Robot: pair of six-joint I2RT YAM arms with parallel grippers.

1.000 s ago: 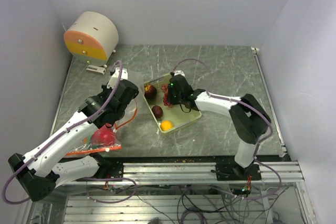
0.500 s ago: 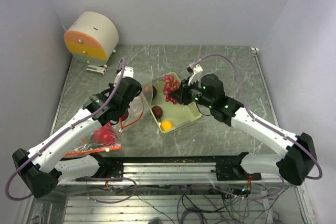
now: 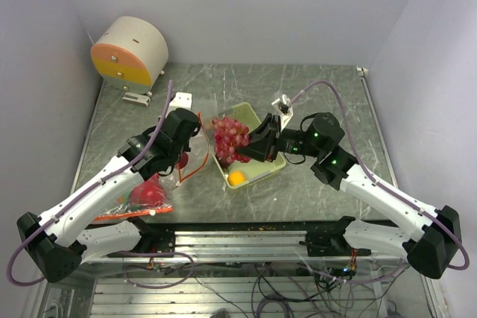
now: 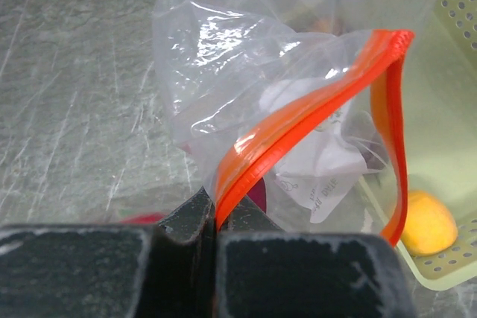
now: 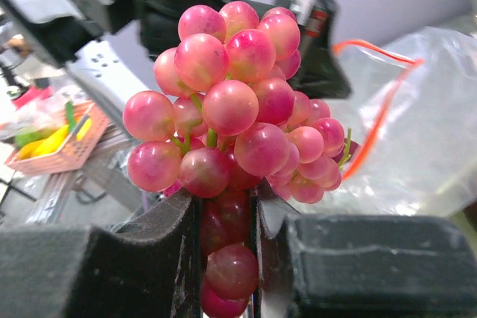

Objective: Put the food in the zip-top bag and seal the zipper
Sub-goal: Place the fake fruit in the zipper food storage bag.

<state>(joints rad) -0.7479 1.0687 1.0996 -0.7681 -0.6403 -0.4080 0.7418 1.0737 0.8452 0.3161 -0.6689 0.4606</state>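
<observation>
Grapes (image 3: 229,136) hang clamped in the right claw (image 5: 227,217), up above the left end of the tray (image 3: 270,164), close to the mouth of the bag (image 4: 223,50). Left claw (image 4: 216,223) pinches the bag's orange zipper strip (image 4: 298,119), apparently holding it open.

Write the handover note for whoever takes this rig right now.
Left gripper: shut on the bag's orange zipper strip, holding the mouth open.
Right gripper: shut on the grapes, held up over the tray, beside the bag.
Orange lies in the tray; a red fruit lies by the left arm.
Left to do: drop the grapes in, load the rest, seal the zipper.
</observation>
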